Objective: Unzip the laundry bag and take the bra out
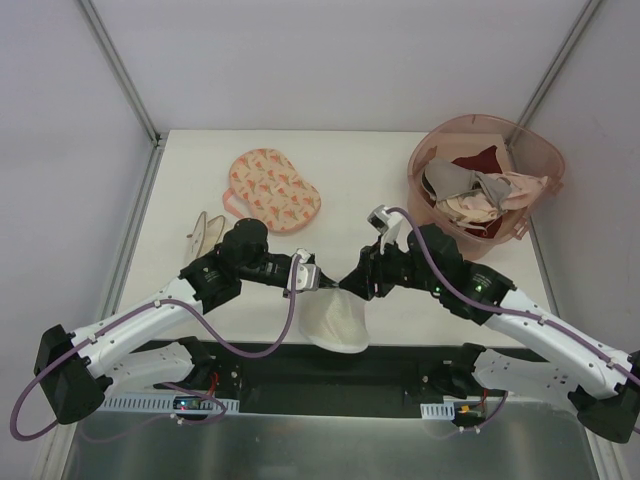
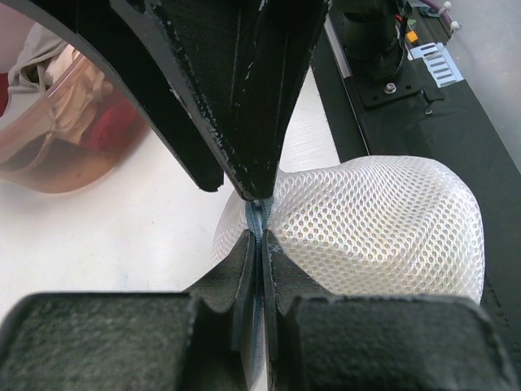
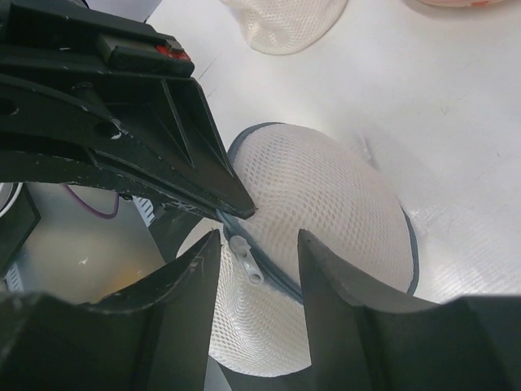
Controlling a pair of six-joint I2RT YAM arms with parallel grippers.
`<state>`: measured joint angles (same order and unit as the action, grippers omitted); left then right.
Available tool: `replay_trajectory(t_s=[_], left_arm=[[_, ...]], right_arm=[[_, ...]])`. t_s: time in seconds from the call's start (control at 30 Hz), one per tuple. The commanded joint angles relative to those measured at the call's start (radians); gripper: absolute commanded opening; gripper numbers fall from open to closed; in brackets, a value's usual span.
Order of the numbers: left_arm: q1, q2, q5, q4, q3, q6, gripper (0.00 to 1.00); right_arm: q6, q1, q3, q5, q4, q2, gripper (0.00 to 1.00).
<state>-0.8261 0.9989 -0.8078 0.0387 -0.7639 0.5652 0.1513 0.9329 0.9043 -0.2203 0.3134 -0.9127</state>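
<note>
End effector (image 2: 260, 246) pinching bag (image 2: 383, 228), garments (image 1: 475, 192) in tub (image 1: 548, 150)

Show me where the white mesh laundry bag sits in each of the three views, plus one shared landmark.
Top external: laundry bag bottom centre, at the table's near edge.
Left wrist: laundry bag right of centre, pinched by the left gripper.
Right wrist: laundry bag centre, beyond the open right gripper.
Shared landmark: the left gripper, clamped on the grey-blue zipper rim.

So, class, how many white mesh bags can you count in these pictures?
2. One laundry bag sits at the near edge of the table, pinched by the left tool; a second mesh bag lies farther left, near the pink pouch. The tub might hide more.
</note>
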Motion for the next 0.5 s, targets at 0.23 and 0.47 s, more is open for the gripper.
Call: replay_trajectory(t_s=[0.23,0.47], left_arm=[[-0.013,-0.005,-0.068,0.023,-0.011,-0.001,0.00],[-0.013,-0.020,-0.054,0.020,-0.005,0.005,0.00]], right_arm=[[-0.070,-0.003,0.117,-0.059,0.075,-0.034,0.43],[-0.082,0.010,0.110,0.030,0.114,-0.002,0.39]])
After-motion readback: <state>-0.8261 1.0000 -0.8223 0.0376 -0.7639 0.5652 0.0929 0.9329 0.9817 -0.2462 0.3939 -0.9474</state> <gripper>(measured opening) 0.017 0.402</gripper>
